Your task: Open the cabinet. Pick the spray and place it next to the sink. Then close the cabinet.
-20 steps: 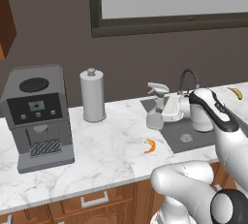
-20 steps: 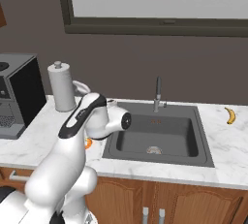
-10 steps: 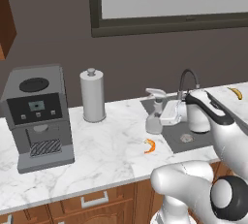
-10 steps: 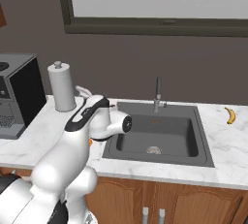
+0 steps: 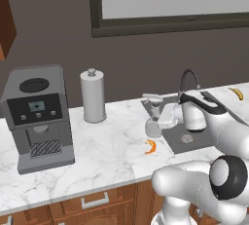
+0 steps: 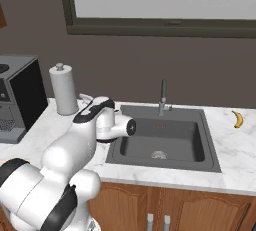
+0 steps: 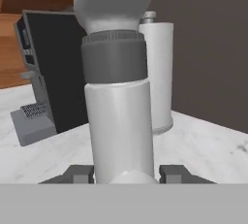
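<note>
Two fingers (image 7: 125,173) are clamping the spray (image 5: 153,117); lower it upright onto the surface (image 5: 107,146) beside the sink (image 6: 165,137) edge before releasing.

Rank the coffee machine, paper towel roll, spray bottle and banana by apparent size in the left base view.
1. coffee machine
2. paper towel roll
3. spray bottle
4. banana, though it lies farthest from the camera, so its smallness is partly distance.

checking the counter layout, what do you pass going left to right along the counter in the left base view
coffee machine → paper towel roll → spray held in the gripper → sink → banana
</note>
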Tool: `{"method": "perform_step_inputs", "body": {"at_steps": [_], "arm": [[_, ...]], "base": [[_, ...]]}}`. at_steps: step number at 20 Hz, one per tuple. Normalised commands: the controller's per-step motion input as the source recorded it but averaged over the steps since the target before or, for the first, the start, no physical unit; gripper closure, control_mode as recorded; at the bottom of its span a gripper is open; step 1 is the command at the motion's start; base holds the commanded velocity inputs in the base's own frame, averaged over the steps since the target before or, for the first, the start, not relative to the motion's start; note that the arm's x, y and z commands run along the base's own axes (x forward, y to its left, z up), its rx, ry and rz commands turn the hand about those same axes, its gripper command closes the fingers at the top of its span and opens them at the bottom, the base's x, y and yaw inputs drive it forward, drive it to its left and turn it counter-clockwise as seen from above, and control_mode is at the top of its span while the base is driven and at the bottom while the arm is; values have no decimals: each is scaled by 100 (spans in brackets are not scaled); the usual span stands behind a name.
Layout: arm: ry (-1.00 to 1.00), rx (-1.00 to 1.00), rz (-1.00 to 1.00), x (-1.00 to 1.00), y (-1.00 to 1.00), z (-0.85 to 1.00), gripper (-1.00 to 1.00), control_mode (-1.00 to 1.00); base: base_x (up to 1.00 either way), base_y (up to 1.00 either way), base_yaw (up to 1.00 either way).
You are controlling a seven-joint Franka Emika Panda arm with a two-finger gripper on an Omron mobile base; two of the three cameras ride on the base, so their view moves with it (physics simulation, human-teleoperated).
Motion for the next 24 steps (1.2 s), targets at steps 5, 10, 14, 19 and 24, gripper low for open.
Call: {"method": "perform_step_inputs", "body": {"at_steps": [5,10,14,19,24], "arm": [[-10,-3,3,7,0,-20,100,-100],[-4,0,2,10,0,-15,100,-100],[0,1,0,20,0,-12,100,-100],[0,3,0,24,0,-7,100,-100],[1,3,0,14,0,-12,100,-100]], "base": [[0,0,0],[0,0,0],[0,0,0],[0,0,0],[0,0,0]]}}
